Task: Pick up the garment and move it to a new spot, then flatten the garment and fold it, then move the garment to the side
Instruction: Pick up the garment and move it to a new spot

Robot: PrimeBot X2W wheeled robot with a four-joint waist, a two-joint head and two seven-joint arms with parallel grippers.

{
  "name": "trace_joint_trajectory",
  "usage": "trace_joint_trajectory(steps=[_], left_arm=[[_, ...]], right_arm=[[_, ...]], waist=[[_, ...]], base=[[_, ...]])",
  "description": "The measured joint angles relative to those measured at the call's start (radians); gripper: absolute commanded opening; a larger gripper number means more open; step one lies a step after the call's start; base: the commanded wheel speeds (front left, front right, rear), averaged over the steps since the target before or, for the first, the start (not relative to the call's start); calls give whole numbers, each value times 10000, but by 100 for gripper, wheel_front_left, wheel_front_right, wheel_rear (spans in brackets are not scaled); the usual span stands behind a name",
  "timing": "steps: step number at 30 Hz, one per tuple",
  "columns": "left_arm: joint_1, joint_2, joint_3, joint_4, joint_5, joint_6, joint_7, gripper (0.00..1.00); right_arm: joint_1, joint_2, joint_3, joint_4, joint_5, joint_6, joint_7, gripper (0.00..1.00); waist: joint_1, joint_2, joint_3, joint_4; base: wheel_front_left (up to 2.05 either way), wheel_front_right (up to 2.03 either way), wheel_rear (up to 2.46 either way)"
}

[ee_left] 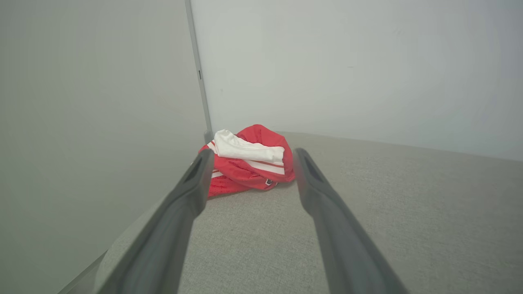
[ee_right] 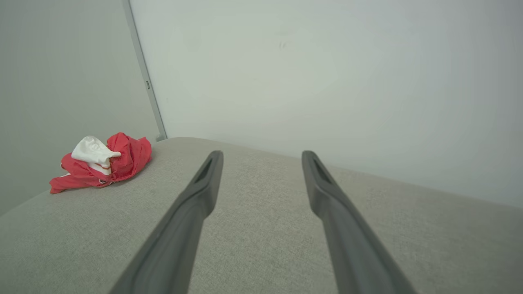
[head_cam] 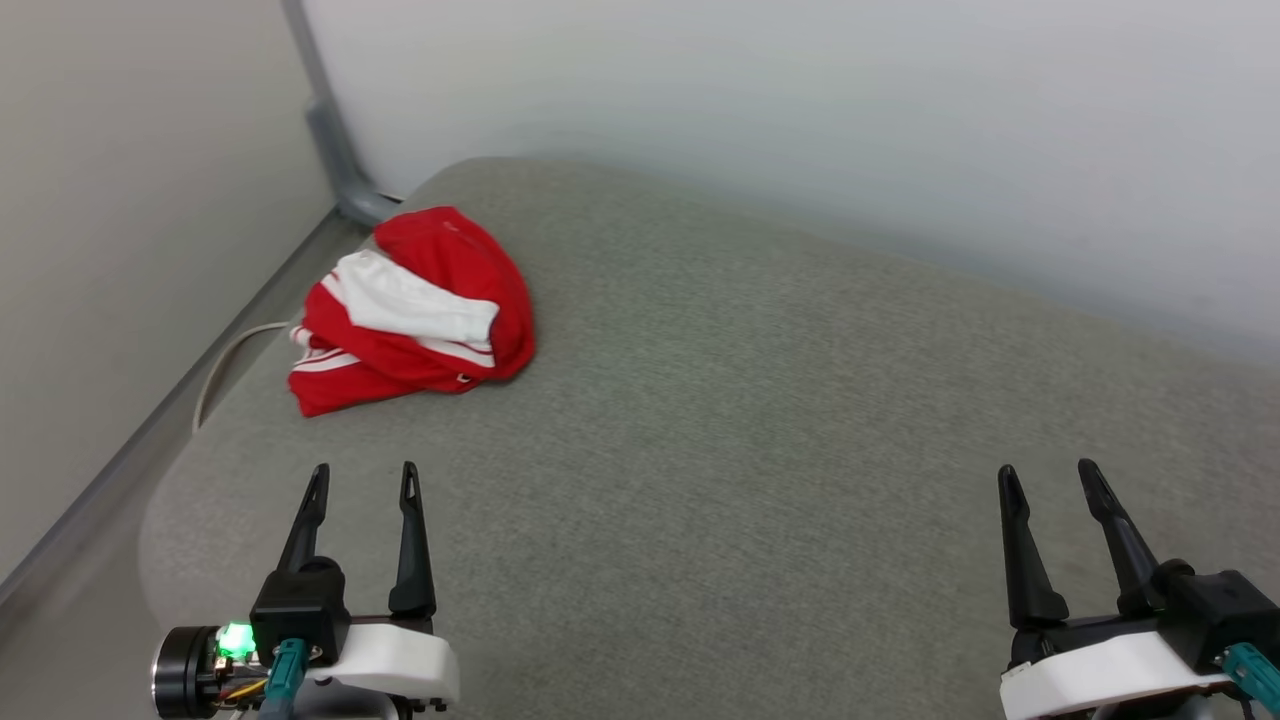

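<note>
The garment [head_cam: 415,315] lies crumpled in a red heap with a white sleeve on top, near the far left corner of the grey padded surface [head_cam: 760,420]. My left gripper [head_cam: 365,472] hovers open at the lower left, well short of the heap, nothing between its fingers. In the left wrist view the garment [ee_left: 249,161] sits straight ahead between the spread fingers. At the lower right my right gripper [head_cam: 1047,470] is open and empty too. Its wrist view puts the garment [ee_right: 102,163] far off to the left, with the right gripper [ee_right: 261,153] over bare cloth.
Pale walls [head_cam: 780,110] close off the back and left, meeting at a grey corner post [head_cam: 335,150]. A white cable [head_cam: 225,365] loops by the surface's left edge, beside the garment. The surface's left edge [head_cam: 160,500] drops off near my left gripper.
</note>
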Motion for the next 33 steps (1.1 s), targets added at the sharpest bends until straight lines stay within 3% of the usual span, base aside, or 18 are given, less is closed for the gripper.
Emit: trace_joint_trajectory(steps=[9,18,24,33], left_arm=[[105,-17,215,-6,-13,-52,0,100],[87,-69,639,40,-385,-96,0,100],[-872,-54,1335,151,-694,-585,0,100],[-3646,642,2815,328,-978,-1509,0,100]], right_arm=[[33,0,107,-13,-8,0,0,100],[25,0,196,-15,-50,0,0,100],[-170,0,238,-167,-288,0,0,100],[-1002,2,332,-892,-1114,0,-2,100]], waist=[[0,0,-21,916],[0,0,67,922],[0,0,432,691],[1,0,1746,159]], base=[[0,0,0],[0,0,0],[0,0,0],[0,0,0]])
